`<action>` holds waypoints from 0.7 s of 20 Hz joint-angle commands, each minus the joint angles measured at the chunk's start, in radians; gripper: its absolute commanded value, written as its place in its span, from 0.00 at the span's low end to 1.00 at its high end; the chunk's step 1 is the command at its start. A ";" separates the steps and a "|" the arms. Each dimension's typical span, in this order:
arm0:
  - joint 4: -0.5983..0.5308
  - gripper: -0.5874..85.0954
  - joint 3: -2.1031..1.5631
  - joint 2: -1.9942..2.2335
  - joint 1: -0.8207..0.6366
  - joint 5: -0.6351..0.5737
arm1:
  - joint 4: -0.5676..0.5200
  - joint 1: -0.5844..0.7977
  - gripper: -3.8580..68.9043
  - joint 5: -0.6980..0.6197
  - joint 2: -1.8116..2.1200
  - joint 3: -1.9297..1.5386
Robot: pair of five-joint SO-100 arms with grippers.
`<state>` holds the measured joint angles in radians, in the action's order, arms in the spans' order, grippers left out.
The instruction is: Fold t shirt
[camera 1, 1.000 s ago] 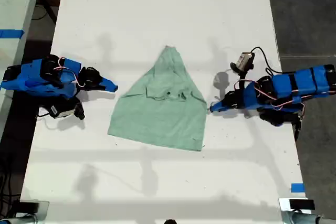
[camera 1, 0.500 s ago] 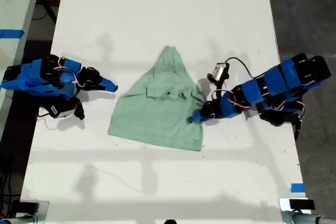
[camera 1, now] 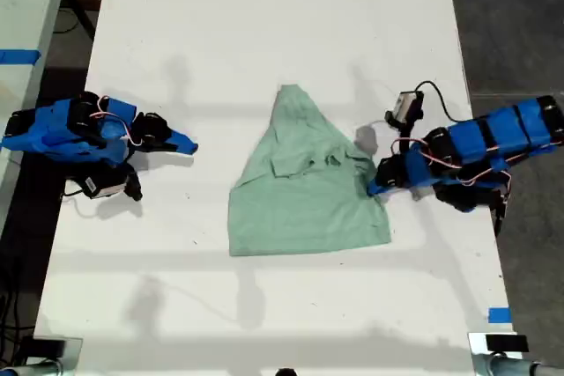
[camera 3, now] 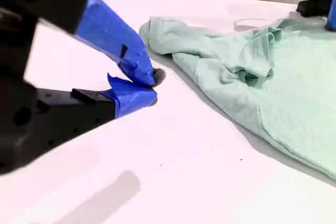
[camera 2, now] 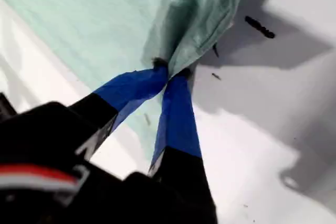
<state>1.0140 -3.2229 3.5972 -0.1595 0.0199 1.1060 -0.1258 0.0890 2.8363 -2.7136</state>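
White tabletop [camera 1: 264,24]: your t shirt [camera 1: 304,191] lies crumpled near its middle. At the exterior view's right, my first gripper [camera 2: 170,74] pinches the shirt's edge, jaws pressed together on fabric. My second gripper [camera 3: 149,86] rests apart, jaws nearly closed on nothing.

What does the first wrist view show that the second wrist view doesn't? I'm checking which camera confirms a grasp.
Only the first wrist view shows my first hand pinched shut on the t shirt's bunched edge. Only the second wrist view shows my second hand, nearly closed on nothing, apart from the cloth, plus the shirt's ribbed collar. Both show the mint shirt lying on the white table.
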 commanded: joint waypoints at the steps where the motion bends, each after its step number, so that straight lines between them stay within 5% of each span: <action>1: 0.005 0.01 -0.009 0.009 -0.003 0.020 | 0.069 0.032 0.07 -0.077 0.282 0.034; 7: 0.006 0.01 -0.009 0.009 -0.005 0.021 | -0.305 -0.009 0.07 -0.193 -0.495 0.410; 14: 0.006 0.01 -0.008 0.009 -0.005 0.017 | -0.252 -0.018 0.07 -0.282 -1.177 1.058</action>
<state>1.0140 -3.2229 3.5972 -0.1595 0.0199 0.8314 -0.1243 -0.1641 1.7426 -1.8377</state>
